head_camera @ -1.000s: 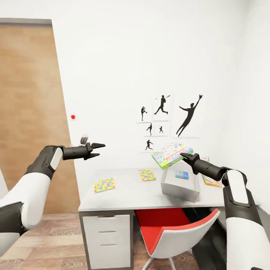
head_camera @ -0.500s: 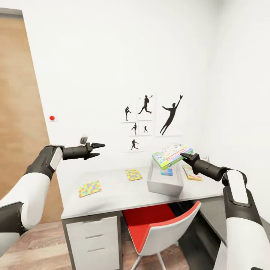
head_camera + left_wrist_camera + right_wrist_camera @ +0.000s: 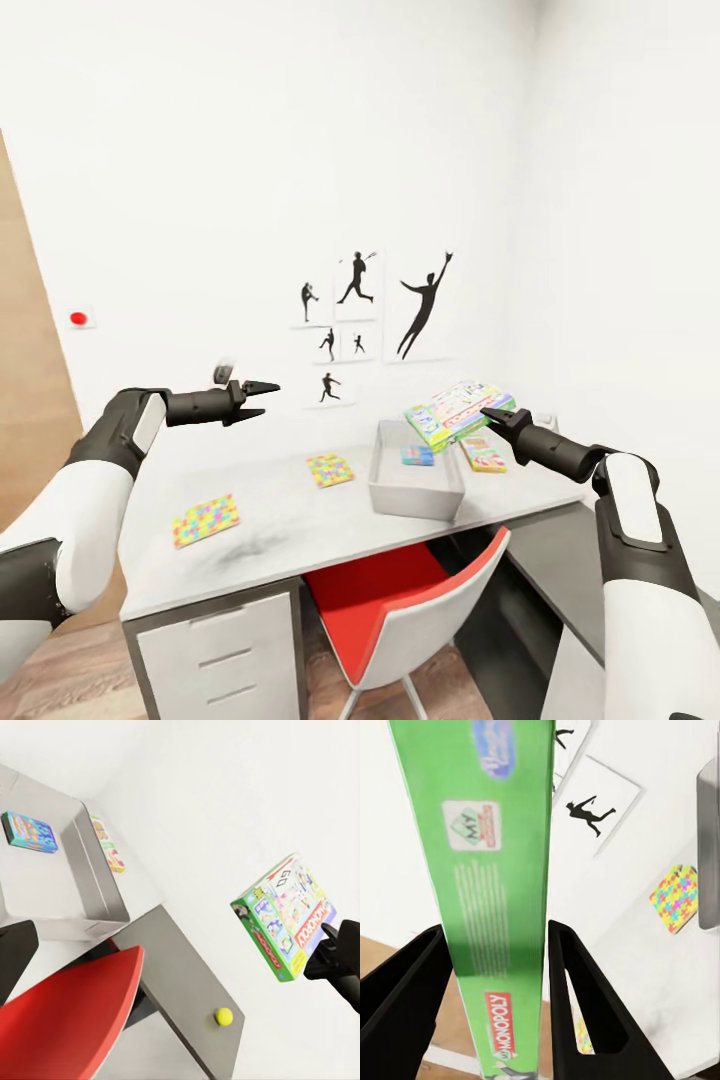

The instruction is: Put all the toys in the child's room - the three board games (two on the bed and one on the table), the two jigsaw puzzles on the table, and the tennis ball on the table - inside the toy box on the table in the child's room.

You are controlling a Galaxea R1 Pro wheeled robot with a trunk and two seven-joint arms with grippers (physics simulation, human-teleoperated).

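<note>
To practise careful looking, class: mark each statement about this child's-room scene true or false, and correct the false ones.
1. The right gripper holds a white-green Monopoly game box. True.
2. A small blue game box lies inside the grey lidless toy box. True.
3. Both multicoloured jigsaw mats are in the toy box. False: one jigsaw mat and the other lie on the white desk top.
4. The left gripper holds the yellow-green tennis ball. False: it holds nothing; the ball rests on the desk.
5. The orange-green game box lies beside the toy box. True.
</note>
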